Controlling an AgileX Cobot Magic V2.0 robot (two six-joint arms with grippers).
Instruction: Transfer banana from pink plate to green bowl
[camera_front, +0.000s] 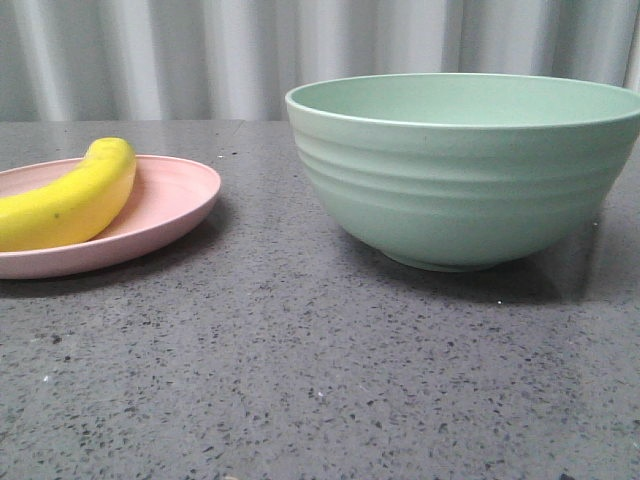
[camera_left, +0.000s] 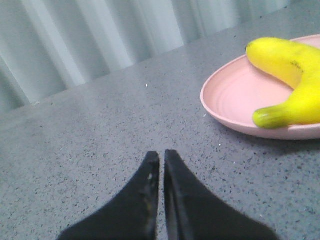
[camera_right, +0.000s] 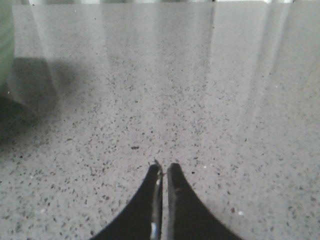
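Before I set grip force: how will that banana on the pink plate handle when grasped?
The banana looks glossy and smooth, so the fingers may slip on it. Its curved shape, lying loose on the shallow pink plate, suggests it could rock or slide if nudged. It looks rigid and toy-like, so probably light.

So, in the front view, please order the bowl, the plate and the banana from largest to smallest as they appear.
1. green bowl
2. pink plate, though the picture's left edge cuts it off
3. banana, also partly cut off
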